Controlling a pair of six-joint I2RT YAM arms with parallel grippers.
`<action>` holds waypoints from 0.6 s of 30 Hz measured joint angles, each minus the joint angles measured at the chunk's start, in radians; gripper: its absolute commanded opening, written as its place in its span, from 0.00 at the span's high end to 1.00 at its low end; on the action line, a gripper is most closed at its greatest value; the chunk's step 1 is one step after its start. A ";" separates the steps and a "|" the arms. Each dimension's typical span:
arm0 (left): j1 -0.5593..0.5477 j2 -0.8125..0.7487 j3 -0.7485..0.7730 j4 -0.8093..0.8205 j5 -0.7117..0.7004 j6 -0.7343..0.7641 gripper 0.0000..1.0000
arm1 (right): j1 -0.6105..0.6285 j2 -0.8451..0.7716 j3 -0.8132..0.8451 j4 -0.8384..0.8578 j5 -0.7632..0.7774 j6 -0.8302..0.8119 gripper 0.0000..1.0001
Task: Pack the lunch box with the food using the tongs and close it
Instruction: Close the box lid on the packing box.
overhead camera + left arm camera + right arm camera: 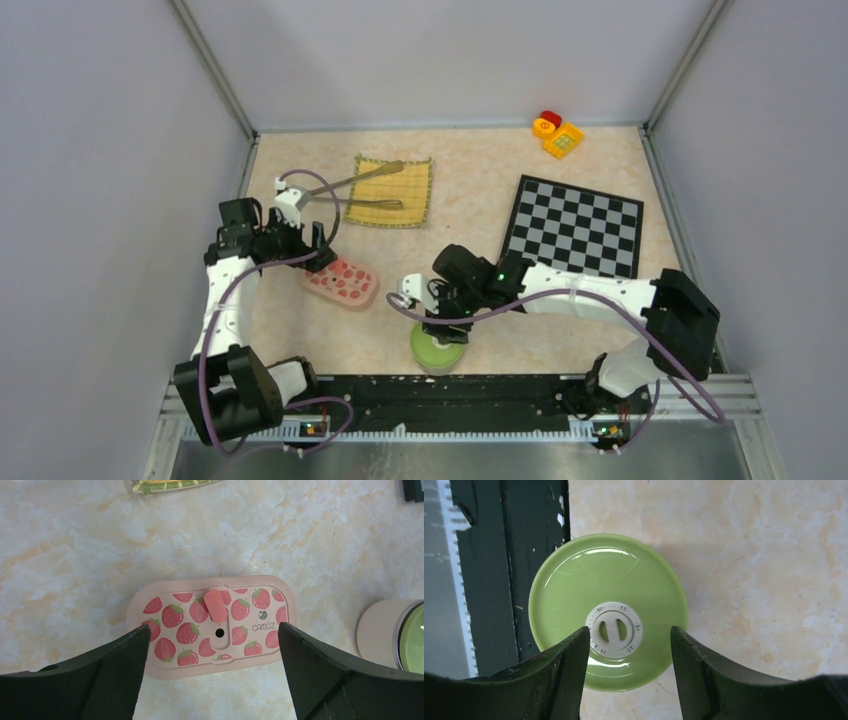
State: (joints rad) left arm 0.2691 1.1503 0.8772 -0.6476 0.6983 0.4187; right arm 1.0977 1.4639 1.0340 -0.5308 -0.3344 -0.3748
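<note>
Right jaws stand parted, empty, over the green-lidded container [606, 580] at the worktop's [470, 200] six o'clock; left jaws gape wide above the pink strawberry lunch box [212, 625].

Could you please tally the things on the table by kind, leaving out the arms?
Lidded containers: 2 (pink box, green tub)
Flat mats: 2 (yellow mat, checkerboard)
Tongs: 1
Toy-block cluster: 1
Total: 6
</note>
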 measured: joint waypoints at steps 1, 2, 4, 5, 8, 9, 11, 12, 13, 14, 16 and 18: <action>0.000 0.001 0.000 0.000 0.000 -0.002 0.01 | 0.000 0.014 -0.010 0.008 0.004 0.000 0.40; 0.000 0.002 0.000 0.000 0.000 -0.002 0.01 | 0.000 0.026 -0.021 0.016 0.003 -0.001 0.40; 0.000 0.005 0.000 0.000 0.000 -0.005 0.01 | 0.002 0.035 -0.036 0.050 0.011 -0.008 0.39; 0.000 0.006 0.000 0.000 0.001 -0.007 0.01 | 0.002 0.036 -0.042 0.066 0.009 -0.010 0.39; 0.000 0.011 0.004 0.000 0.001 -0.010 0.01 | 0.003 0.048 -0.045 0.101 0.000 -0.011 0.39; 0.000 0.014 0.006 0.001 0.002 -0.010 0.01 | 0.004 0.054 -0.045 0.114 -0.003 -0.010 0.39; 0.000 0.018 0.007 0.002 0.001 -0.009 0.01 | 0.013 0.061 -0.045 0.137 -0.002 -0.010 0.39; 0.000 0.019 0.007 0.001 0.001 -0.009 0.01 | 0.021 0.062 -0.046 0.146 0.006 -0.010 0.39; 0.000 0.019 0.008 0.001 0.001 -0.009 0.01 | 0.034 0.063 -0.047 0.153 0.019 -0.011 0.39; 0.000 0.019 0.007 0.001 0.001 -0.009 0.01 | 0.046 0.062 -0.053 0.164 0.031 -0.013 0.39; 0.000 0.019 0.007 0.001 0.001 -0.009 0.01 | 0.075 0.061 -0.060 0.185 0.055 -0.019 0.39; 0.000 0.019 0.007 0.001 0.001 -0.009 0.01 | 0.087 0.061 -0.065 0.202 0.065 -0.017 0.39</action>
State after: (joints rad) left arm 0.2691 1.1698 0.8845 -0.6464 0.6991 0.4099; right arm 1.1843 1.5249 0.9691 -0.3290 -0.2691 -0.3916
